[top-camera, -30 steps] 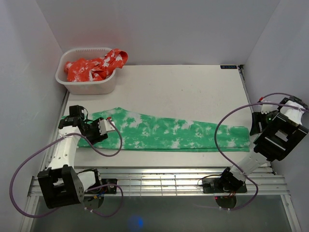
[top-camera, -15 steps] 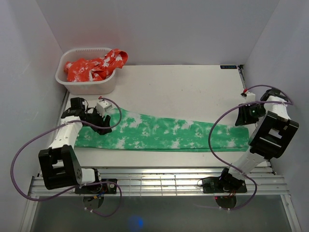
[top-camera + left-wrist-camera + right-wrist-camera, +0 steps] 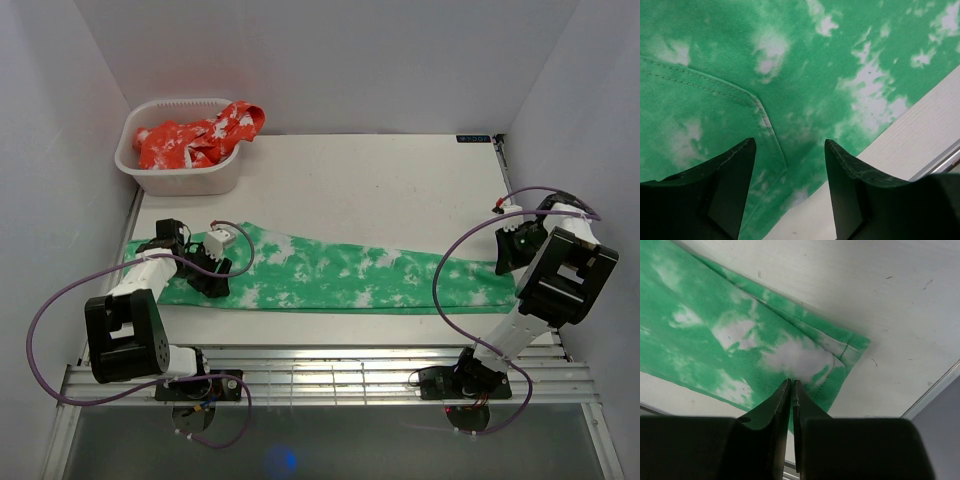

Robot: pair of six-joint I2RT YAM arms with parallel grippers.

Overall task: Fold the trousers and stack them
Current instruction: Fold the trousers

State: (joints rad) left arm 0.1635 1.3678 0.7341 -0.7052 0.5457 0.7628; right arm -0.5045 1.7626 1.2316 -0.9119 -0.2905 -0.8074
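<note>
The left hand [image 3: 789, 147] hangs with its fingers apart over the waist end of the trousers [image 3: 350, 280], with a curved pocket seam beneath it. The right hand [image 3: 791, 384] is pinched together on the leg hem. The bright green, white-blotched cloth lies flat on the tabletop [image 3: 380, 190]. It runs lengthwise from hand to hand, waist at the left hand.

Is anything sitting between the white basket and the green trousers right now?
Nothing. In the top external view only a bare strip of table separates the basket from the trousers.
</note>
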